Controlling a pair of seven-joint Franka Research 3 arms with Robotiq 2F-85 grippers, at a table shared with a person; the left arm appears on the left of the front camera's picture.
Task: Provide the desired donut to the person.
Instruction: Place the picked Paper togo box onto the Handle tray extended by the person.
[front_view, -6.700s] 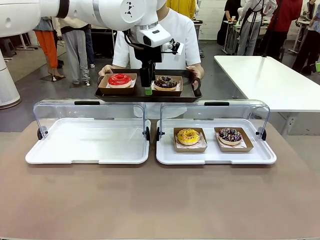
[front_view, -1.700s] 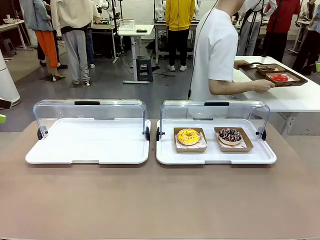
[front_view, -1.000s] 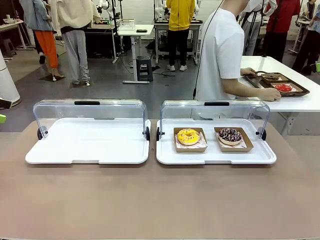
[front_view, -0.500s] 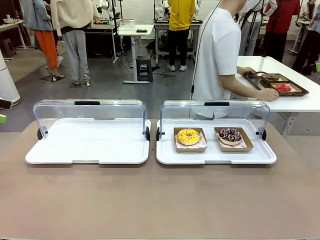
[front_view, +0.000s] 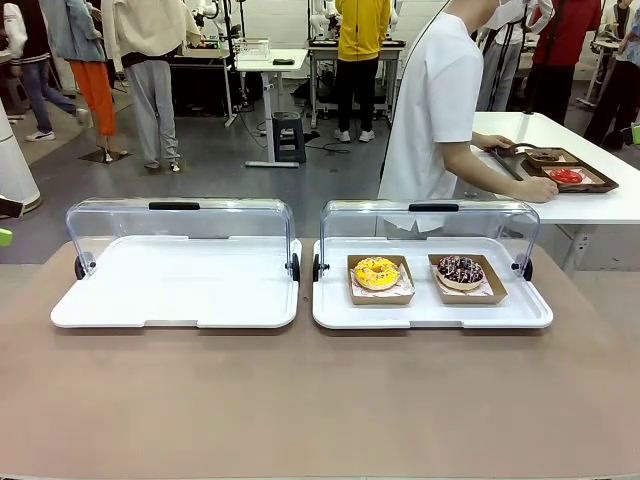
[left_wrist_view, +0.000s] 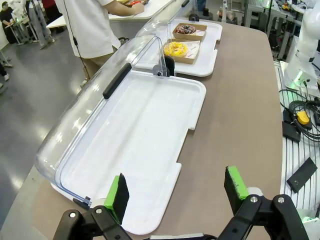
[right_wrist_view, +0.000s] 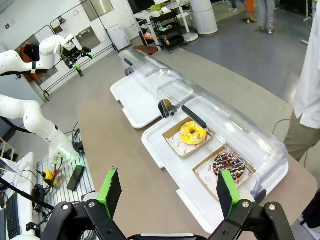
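Person in the plain white short-sleeved shirt (front_view: 435, 100) is standing turned away from the brown tabletop (front_view: 320, 400), bending toward a white side table (front_view: 600, 205) to the right of the right-hand white tray (front_view: 335, 310), w/ one hand (front_view: 545, 189) on a dark serving tray (front_view: 563, 172). On that dark tray a red-glazed donut (front_view: 567, 176) and a darker one (front_view: 546, 155) are sitting in brown card boxes. Looks to me like delivery is done or nearly so: donuts are w/ the person, and both arms are hanging back from the trays.

Still inside the right-hand white tray, under its raised clear hinged lid (front_view: 430, 222): a yellow sprinkled donut (front_view: 377, 271) in a brown card box, and beside it, on the side toward the white table, a chocolate sprinkled donut (front_view: 460, 269) in its own box. The left-hand white tray (front_view: 100, 310), just beside the right one, is bare, clear lid (front_view: 180, 220) also up.

Left end effector (left_wrist_view: 177, 190) is hovering off to the left of the left-hand tray, green-padded fingers spread wide, nothing between them. Right end effector (right_wrist_view: 167, 190) is hanging above the tabletop short of the right-hand tray, fingers apart too, carrying nothing.

What's left, I'd guess: maybe closing lids, or another request.

Room: grey floor, work tables, a black stool (front_view: 288, 135) and several bystanders beyond the trays.
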